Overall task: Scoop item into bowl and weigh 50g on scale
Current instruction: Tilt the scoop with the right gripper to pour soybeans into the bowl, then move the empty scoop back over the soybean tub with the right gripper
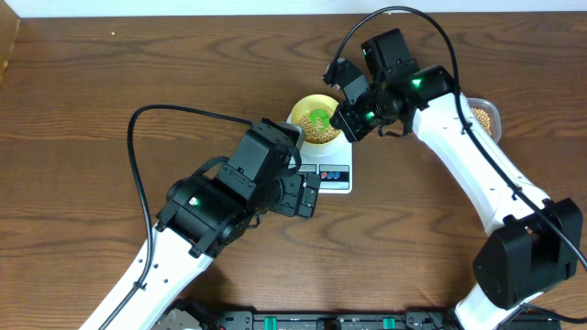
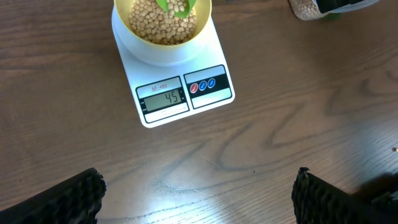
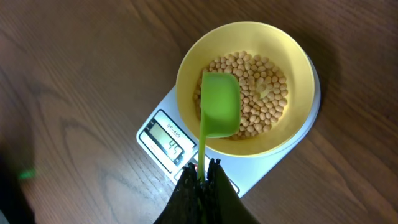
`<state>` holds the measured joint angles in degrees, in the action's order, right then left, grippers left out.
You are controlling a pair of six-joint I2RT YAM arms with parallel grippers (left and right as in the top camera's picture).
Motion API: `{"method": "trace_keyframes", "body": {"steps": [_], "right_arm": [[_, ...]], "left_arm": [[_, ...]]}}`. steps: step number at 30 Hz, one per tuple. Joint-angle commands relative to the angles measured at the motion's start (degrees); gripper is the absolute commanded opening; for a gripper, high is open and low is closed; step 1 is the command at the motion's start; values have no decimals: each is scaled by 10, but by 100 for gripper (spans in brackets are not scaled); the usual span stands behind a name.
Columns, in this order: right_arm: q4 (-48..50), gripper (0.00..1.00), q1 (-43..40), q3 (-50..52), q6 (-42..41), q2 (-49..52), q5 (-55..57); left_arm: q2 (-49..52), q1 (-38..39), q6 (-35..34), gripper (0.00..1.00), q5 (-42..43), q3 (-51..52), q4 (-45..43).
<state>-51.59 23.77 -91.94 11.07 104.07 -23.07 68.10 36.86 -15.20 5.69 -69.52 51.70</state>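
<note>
Overhead view: the scale (image 1: 335,172) lies near the table (image 1: 110,64) centre, with the bowl (image 1: 295,112) seated on its platform. The bowl holds the beans (image 1: 323,134), and a green scoop (image 1: 319,117) sits above them. The right gripper (image 1: 347,117) is positioned at the bowl's right edge. The left gripper (image 1: 310,195) is positioned just in front of the scale, apart from it. A clear tub (image 1: 486,116) containing more beans stands at the right, partly hidden behind the right arm. Left wrist view: the two fingers (image 2: 68,199) appear at the lower corners, spread wide with nothing between them, above bare table. The scale lies ahead with its display (image 2: 163,99) reading 45 beside three round buttons (image 2: 203,85). The bowl covers the platform, and the scoop tip shows at the top edge. Right wrist view: the fingers are closed on the scoop's thin handle, and the scoop head hangs over the left portion of the bean heap inside the bowl rim. The beans cover the bowl floor. The display digits are less legible here.
</note>
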Motion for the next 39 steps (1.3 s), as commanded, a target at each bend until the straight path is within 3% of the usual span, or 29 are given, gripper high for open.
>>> {"method": "trace_keyframes", "body": {"steps": [1, 39], "right_arm": [[-1, 1, 3, -12, 10, -16, 5], [-2, 1, -2, -12, -4, -16, -3]], "left_arm": [[1, -2, 1, 98, -3, -9, 2], [1, -2, 1, 98, -3, -9, 2]]}}
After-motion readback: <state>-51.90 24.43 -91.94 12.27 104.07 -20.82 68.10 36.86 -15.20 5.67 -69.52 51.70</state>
